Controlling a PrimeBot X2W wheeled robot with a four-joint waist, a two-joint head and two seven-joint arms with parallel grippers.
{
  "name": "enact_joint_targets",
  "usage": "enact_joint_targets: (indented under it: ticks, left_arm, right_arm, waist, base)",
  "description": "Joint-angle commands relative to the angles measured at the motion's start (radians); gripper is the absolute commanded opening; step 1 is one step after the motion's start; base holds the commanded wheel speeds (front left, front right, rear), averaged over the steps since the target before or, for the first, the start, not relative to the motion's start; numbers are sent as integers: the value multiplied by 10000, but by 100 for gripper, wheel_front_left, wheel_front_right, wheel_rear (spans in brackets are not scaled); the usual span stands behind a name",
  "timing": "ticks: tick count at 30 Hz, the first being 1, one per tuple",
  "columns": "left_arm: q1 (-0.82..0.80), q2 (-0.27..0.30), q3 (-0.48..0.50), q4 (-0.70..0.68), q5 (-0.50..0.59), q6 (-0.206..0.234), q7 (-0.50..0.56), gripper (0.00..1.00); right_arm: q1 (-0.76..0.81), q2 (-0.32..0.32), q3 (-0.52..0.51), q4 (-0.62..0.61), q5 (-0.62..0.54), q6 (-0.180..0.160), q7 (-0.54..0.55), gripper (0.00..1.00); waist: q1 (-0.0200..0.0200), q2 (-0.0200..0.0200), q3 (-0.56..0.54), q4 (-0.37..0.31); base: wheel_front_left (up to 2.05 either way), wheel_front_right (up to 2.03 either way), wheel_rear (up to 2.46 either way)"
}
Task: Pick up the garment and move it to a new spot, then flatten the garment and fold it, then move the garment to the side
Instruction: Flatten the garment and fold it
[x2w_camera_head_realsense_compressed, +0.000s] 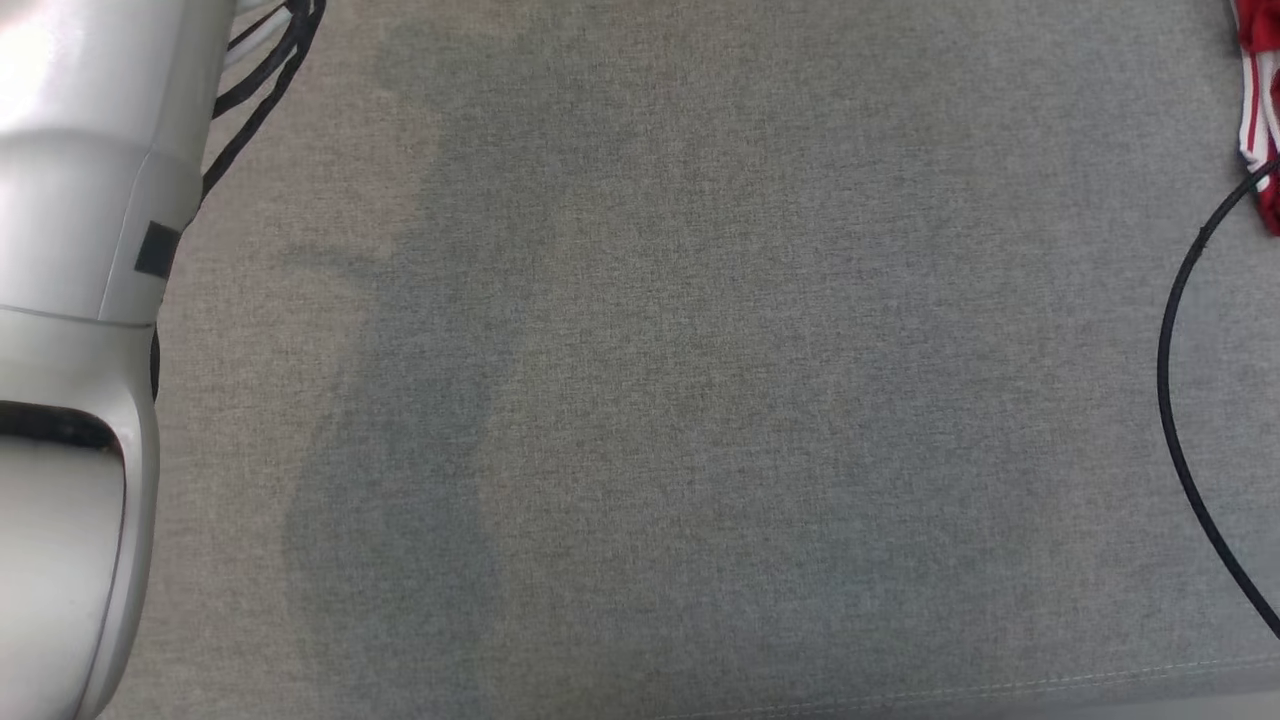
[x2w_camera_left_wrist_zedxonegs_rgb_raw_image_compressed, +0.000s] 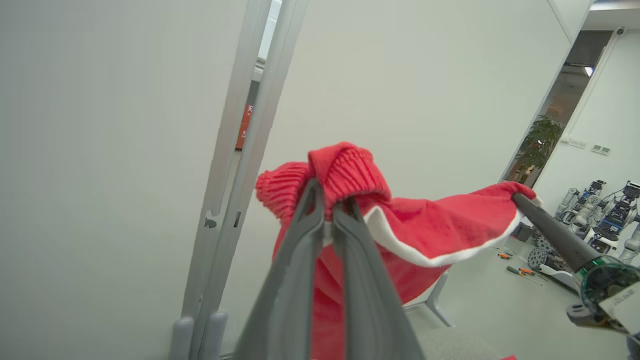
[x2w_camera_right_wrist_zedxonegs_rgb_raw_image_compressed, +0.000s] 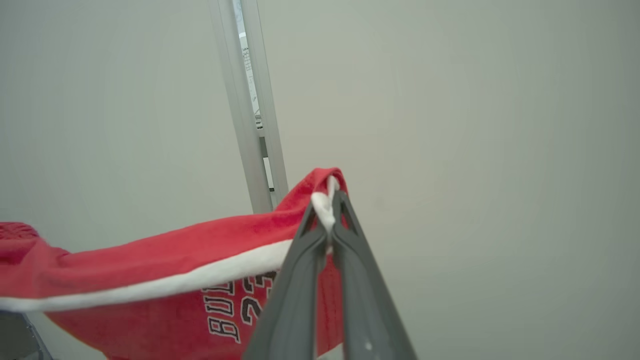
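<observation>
The garment (x2w_camera_left_wrist_zedxonegs_rgb_raw_image_compressed: 430, 235) is red with white trim and black lettering, and it hangs in the air, stretched between both arms. My left gripper (x2w_camera_left_wrist_zedxonegs_rgb_raw_image_compressed: 330, 197) is shut on its ribbed red edge. My right gripper (x2w_camera_right_wrist_zedxonegs_rgb_raw_image_compressed: 331, 200) is shut on a corner with white trim, and the lettered cloth (x2w_camera_right_wrist_zedxonegs_rgb_raw_image_compressed: 200, 300) sags to its left. In the left wrist view the right gripper's dark finger (x2w_camera_left_wrist_zedxonegs_rgb_raw_image_compressed: 550, 230) pinches the far corner. In the head view a strip of another red garment (x2w_camera_head_realsense_compressed: 1262, 110) shows at the upper right edge.
A grey fabric surface (x2w_camera_head_realsense_compressed: 680, 400) lies below in the head view. My pale left forearm (x2w_camera_head_realsense_compressed: 70, 300) stands at the left and a black cable (x2w_camera_head_realsense_compressed: 1175, 400) loops at the right. White partition panels (x2w_camera_left_wrist_zedxonegs_rgb_raw_image_compressed: 125, 150) stand ahead. Other robots (x2w_camera_left_wrist_zedxonegs_rgb_raw_image_compressed: 600, 210) are parked far right.
</observation>
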Motion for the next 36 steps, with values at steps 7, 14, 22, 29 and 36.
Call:
enact_joint_targets:
  ticks: [7,14,22,29,36]
  left_arm:
    - [1466,109,-833,537,-584,1,-548,0]
    - [4329,348,-1801,-93,-1089,1,-1488,0]
    - [7808,415,-2421,-957,-857,1,-1816,0]
    - [10531,737,-2732,-1789,493,182,-1810,0]
    - [12477,805,-2884,-2956,799,523,-1811,0]
  right_arm:
    - [1239,100,833,470,737,-3,-442,0]
    - [4091,-256,1653,-360,1452,-3,-690,0]
    - [8252,-876,1210,-2142,1946,-3,-685,0]
    - [11665,-872,66,-3408,1866,-5,-686,0]
    - [14520,-548,-1132,-4450,1388,-11,-687,0]
  waist:
    - [-2,0,449,-278]
    - [-2,0,-232,-262]
    - [-2,0,-1671,-183]
    - [-2,0,-2797,-229]
    - [-2,0,-3631,-165]
  base:
    - [0,0,0]
    - [0,0,0]
    - [0,0,0]
    - [0,0,0]
    - [0,0,0]
